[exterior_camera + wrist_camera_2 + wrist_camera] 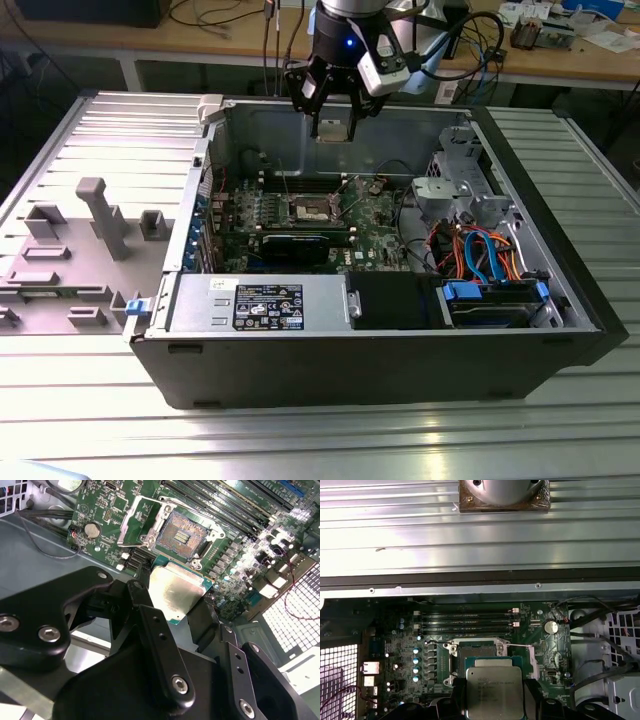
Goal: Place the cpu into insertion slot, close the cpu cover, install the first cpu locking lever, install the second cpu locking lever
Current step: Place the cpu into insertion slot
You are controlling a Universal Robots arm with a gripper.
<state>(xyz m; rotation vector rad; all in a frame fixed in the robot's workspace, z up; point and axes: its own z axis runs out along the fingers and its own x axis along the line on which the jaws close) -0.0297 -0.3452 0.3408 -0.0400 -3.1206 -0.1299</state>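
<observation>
Clenched on the cpu [333, 133] across two opposite edges, the hand [334, 126] hangs above the open computer case [400, 370], which lies on its side on the ribbed metal counter [100, 420]. In both wrist views the chip sits flat between the black fingers [139, 592], silver-grey top facing the cameras, well clear of the green board [100, 505]. The insertion slot [182, 535] is bare, its dark contact field exposed inside the silvery rim, so the work stands at the first step: the chip is carried but not yet placed. By my judgement, seating it calls for the chip to be squared to the slot's outline and kept level over the contacts, since it looks offset to one side of the slot in the second wrist view. The cpu cover [131, 524] seems to be swung up and away beside the slot, though at this angle I cannot be sure where the frame ends and the rim begins. A thin wire by the slot [520, 646] may be one locking lever; the other I cannot pick out. The chip's underside and its orientation notches are hidden, and in the first wrist view its near edge is cut off.
</observation>
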